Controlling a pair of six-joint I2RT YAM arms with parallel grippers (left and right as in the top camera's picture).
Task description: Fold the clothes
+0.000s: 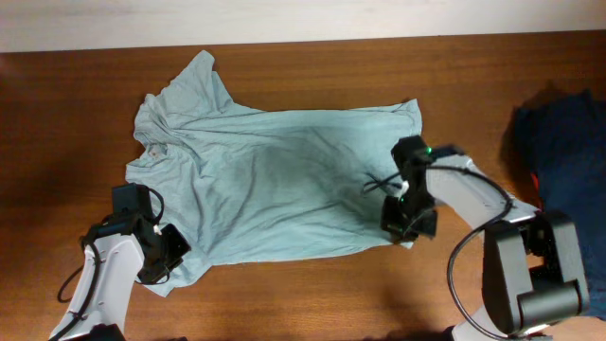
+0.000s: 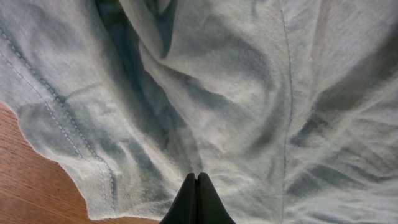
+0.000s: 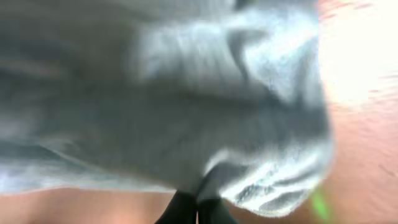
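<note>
The pale grey-blue T-shirt [image 1: 275, 180] lies spread and wrinkled across the middle of the brown table, one sleeve pointing to the back left. My left gripper [image 1: 169, 251] is at the shirt's front left corner. In the left wrist view its fingers [image 2: 197, 180] are shut with the fabric [image 2: 249, 81] right at their tips, beside a stitched hem. My right gripper [image 1: 402, 223] is at the shirt's front right corner. In the right wrist view its fingers [image 3: 198, 202] are shut on a fold of the fabric [image 3: 186, 93]; that view is blurred.
A dark navy garment [image 1: 563, 142] with a small red patch lies at the right edge of the table. Bare wood [image 1: 312, 294] runs along the front of the table and also shows in the left wrist view [image 2: 25, 180].
</note>
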